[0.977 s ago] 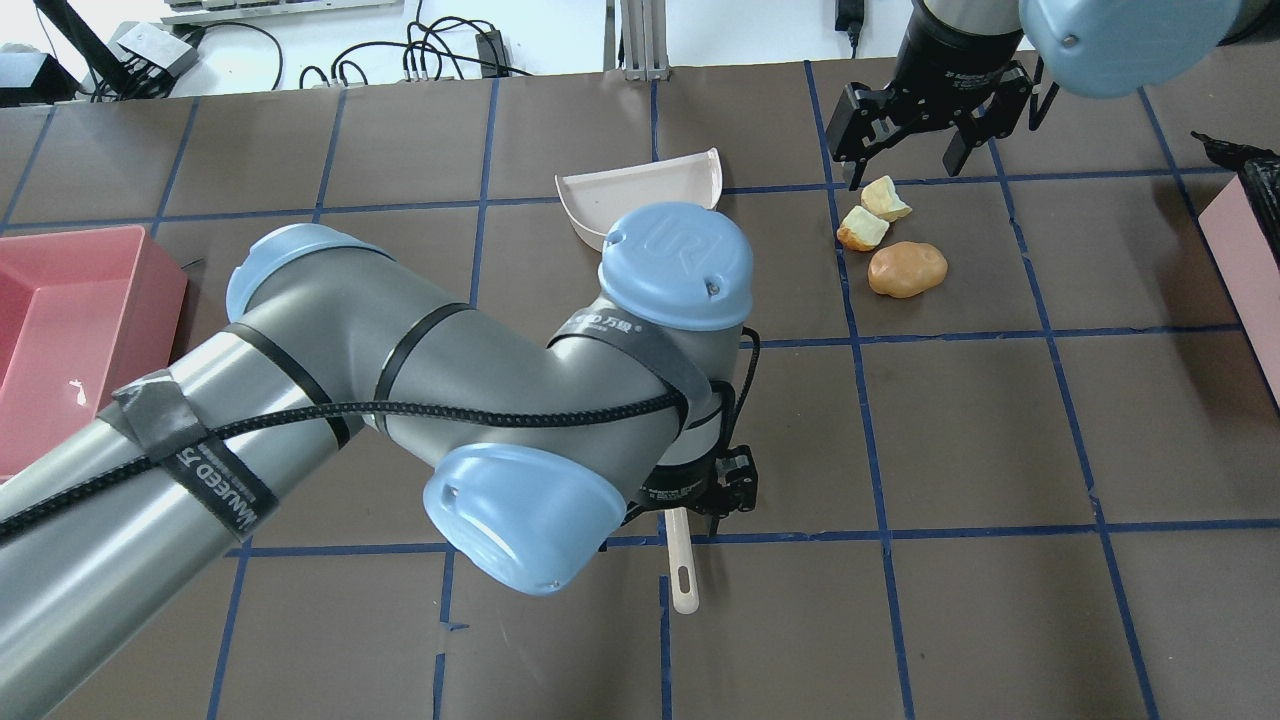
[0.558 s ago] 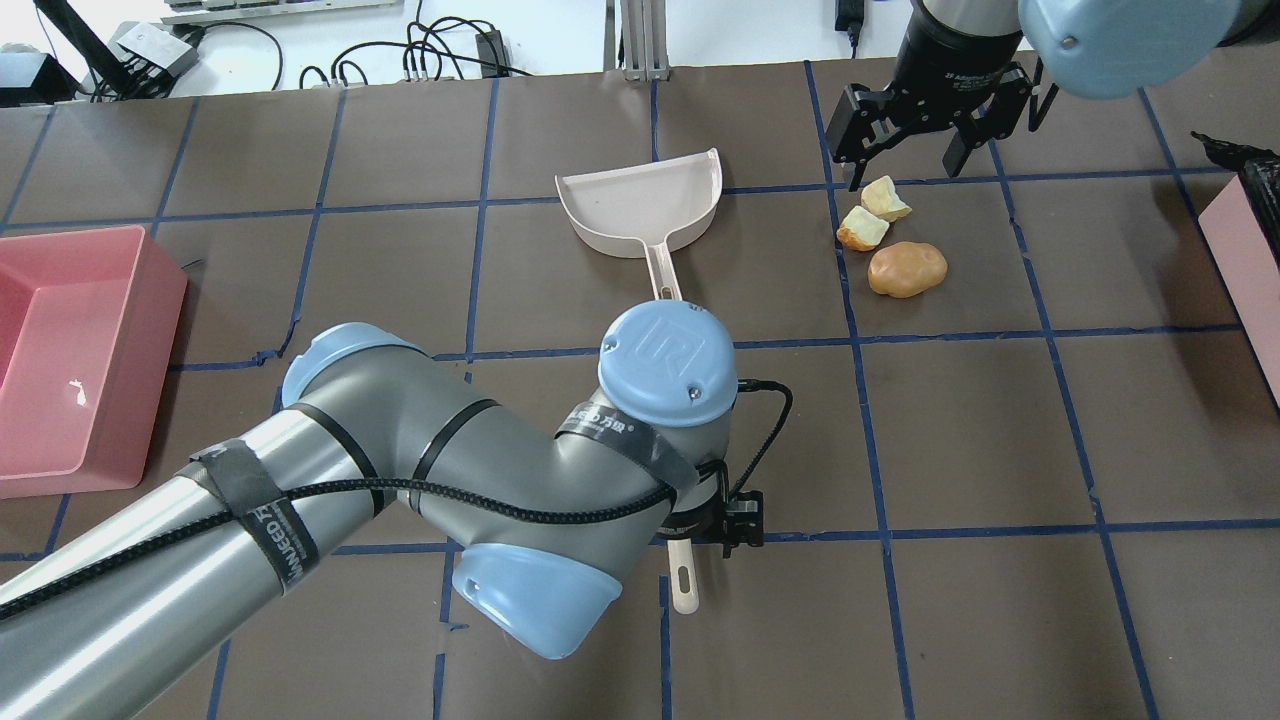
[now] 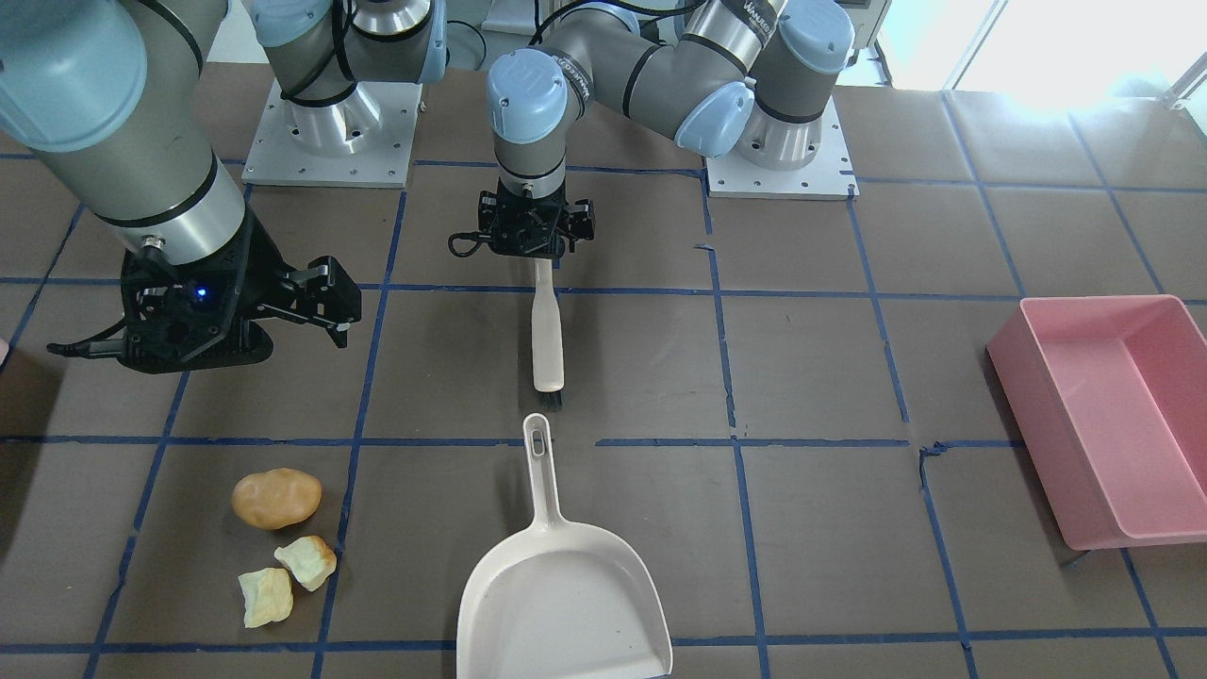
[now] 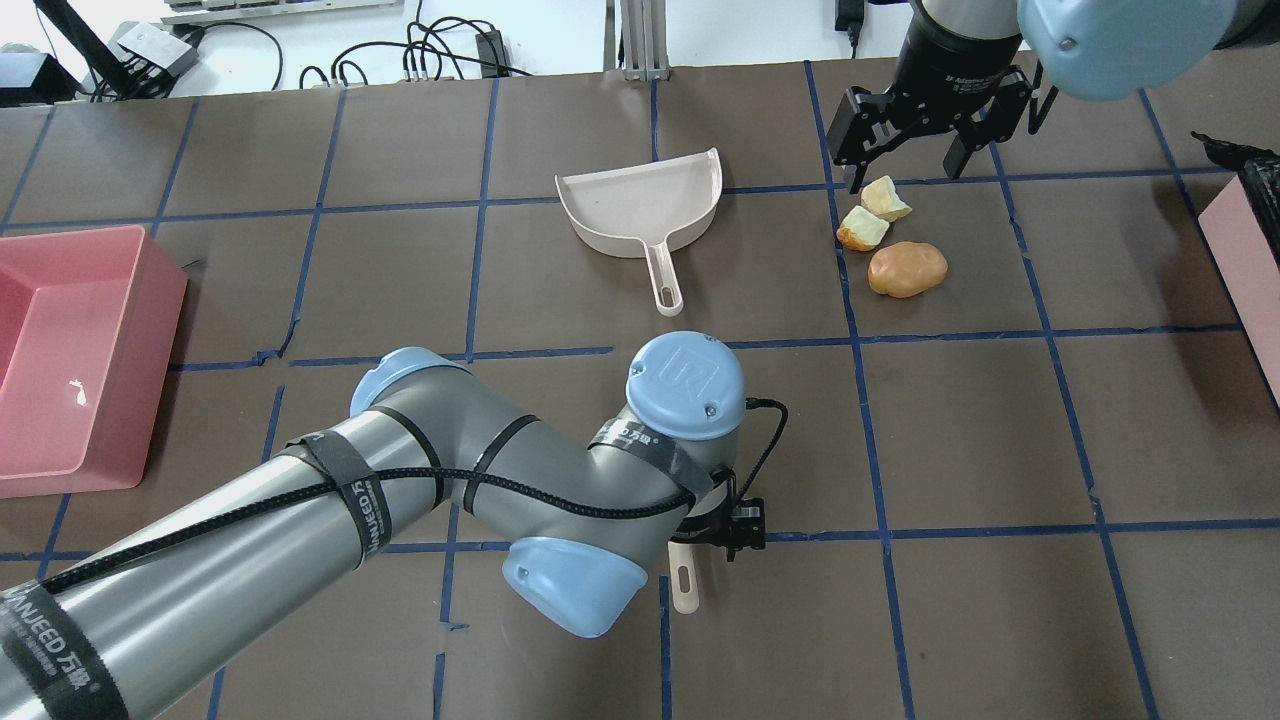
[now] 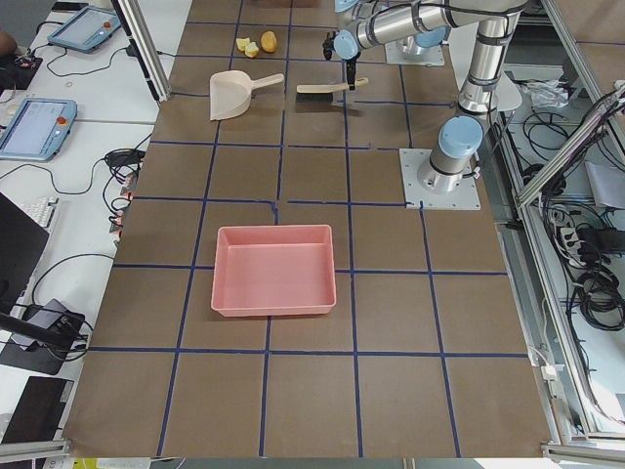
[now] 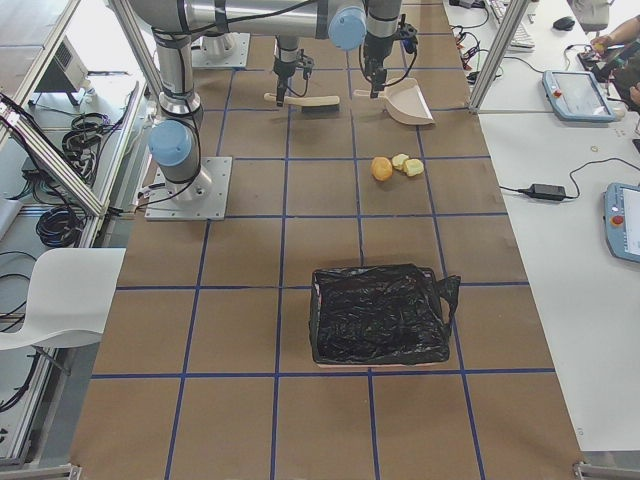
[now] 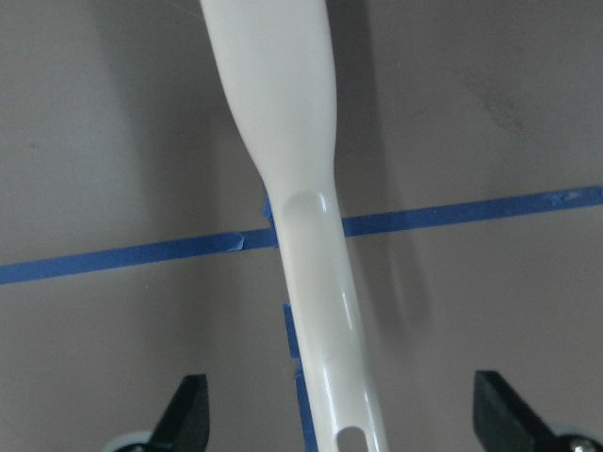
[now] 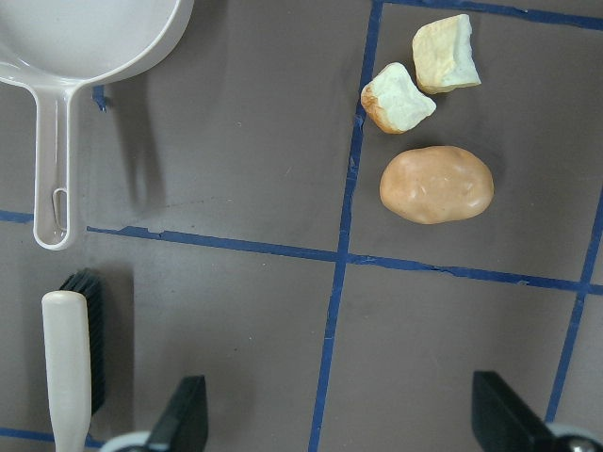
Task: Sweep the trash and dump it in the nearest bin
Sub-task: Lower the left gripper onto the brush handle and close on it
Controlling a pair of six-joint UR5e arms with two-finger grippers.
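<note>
Shift: left gripper (image 7: 341,419) lowered, now over the handle of the cream plastic black-bristled brush (image 3: 546,335).
Fingers: wide on both; right gripper (image 4: 905,172) above tan-and-yellow food-like trash bits (image 4: 905,268).
Meaning: brush grasp pending.

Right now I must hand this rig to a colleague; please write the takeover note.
Left gripper: open, fingers either side of the brush handle, not gripping.
Right gripper: open, empty, above the table near the trash.
Trash: three bits together on the table; dustpan empty, apart from them; bin at the robot's right table end.
Done: nothing swept.
To do: grasp brush and dustpan, sweep, dump in bin.
</note>
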